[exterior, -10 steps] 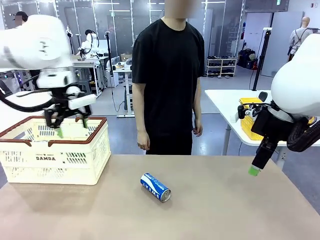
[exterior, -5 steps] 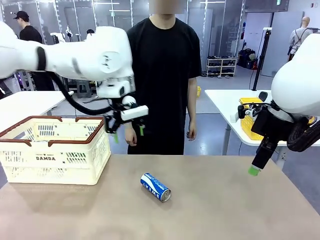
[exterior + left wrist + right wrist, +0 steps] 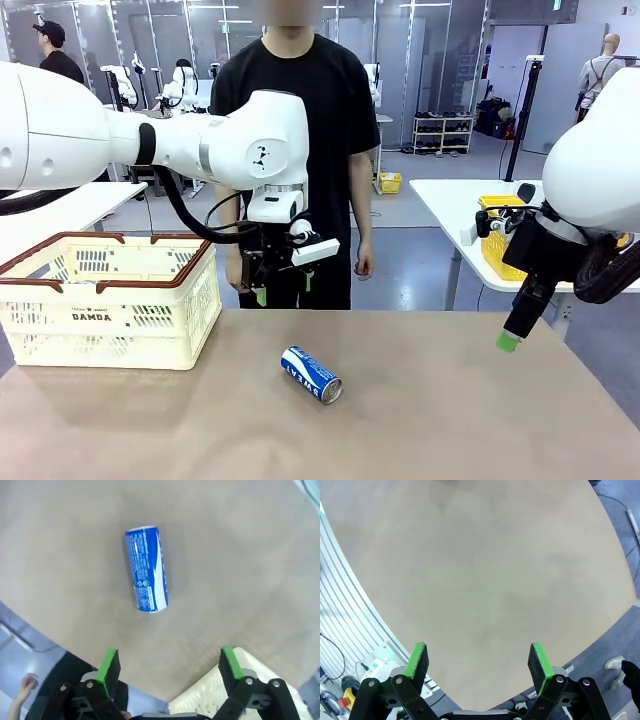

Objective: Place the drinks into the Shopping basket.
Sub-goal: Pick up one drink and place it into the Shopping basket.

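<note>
A blue can (image 3: 311,374) with white lettering lies on its side in the middle of the table; in the left wrist view the same blue can (image 3: 146,569) lies well below the fingers. My left gripper (image 3: 283,287) hangs open and empty above the table's far edge, up and to the left of the can. At the table's left end stands the cream shopping basket (image 3: 108,300) with its brown rim; a corner of the basket (image 3: 210,697) peeks between the left fingers. My right gripper (image 3: 509,341) hovers open and empty over the table's right edge, its pads (image 3: 417,661) wide apart.
A person in a black shirt (image 3: 290,130) stands at the far side of the table, right behind my left gripper. A yellow mesh basket (image 3: 497,240) sits on another table at the back right. Bare tabletop (image 3: 450,410) stretches between the can and my right gripper.
My left arm has swung from above the shopping basket rightward and down to the table's far edge near the can. The person has shifted left. The right arm and the can have not moved.
</note>
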`<state>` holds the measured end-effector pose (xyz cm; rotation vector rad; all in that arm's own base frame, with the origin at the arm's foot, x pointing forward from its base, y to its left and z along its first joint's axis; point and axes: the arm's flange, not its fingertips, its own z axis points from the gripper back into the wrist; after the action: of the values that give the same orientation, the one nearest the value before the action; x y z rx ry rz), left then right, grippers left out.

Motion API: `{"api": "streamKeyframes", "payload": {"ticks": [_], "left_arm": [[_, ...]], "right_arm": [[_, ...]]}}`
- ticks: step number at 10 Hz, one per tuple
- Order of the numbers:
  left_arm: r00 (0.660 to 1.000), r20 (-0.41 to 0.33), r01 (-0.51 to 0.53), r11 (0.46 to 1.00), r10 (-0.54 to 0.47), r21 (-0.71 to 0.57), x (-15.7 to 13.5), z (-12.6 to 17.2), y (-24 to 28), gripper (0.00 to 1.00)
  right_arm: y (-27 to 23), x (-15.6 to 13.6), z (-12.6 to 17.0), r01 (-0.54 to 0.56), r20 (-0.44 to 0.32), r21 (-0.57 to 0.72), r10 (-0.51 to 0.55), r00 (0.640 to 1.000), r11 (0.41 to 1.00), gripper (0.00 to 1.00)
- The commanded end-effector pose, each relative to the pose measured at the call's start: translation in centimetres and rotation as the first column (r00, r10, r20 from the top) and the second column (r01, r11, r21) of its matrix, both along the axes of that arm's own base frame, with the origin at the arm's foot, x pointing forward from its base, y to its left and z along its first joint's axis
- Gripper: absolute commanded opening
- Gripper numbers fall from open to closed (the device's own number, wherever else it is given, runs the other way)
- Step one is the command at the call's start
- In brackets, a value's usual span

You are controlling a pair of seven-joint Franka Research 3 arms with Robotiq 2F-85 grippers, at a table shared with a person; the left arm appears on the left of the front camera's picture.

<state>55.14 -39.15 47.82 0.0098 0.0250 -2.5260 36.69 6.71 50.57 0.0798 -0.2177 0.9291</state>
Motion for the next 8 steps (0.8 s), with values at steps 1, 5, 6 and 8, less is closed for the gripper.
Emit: {"api": "streamKeyframes", "payload": {"ticks": [1,5,6,8], "left_arm": [[0.996,0.008,-0.088,0.995,0.088,0.039,-0.9,-0.2,-0.8,1.0],[0.997,0.006,-0.077,0.997,0.077,0.013,-0.6,-0.2,-0.8,1.0],[0.997,0.006,-0.077,0.997,0.077,0.013,-0.6,-0.2,-0.8,1.0],[0.997,0.006,-0.077,0.997,0.077,0.013,-0.6,-0.2,-0.8,1.0]], "right_arm": [[-0.1,0.0,0.1,0.001,-0.003,-0.008,-0.001,1.0,1.0,1.0],[-0.1,0.0,0.1,0.001,-0.003,-0.008,-0.001,1.0,1.0,1.0],[-0.1,0.0,0.1,0.001,-0.003,-0.008,-0.001,1.0,1.0,1.0],[-0.1,0.0,0.1,0.001,-0.003,-0.008,-0.001,1.0,1.0,1.0]]}}
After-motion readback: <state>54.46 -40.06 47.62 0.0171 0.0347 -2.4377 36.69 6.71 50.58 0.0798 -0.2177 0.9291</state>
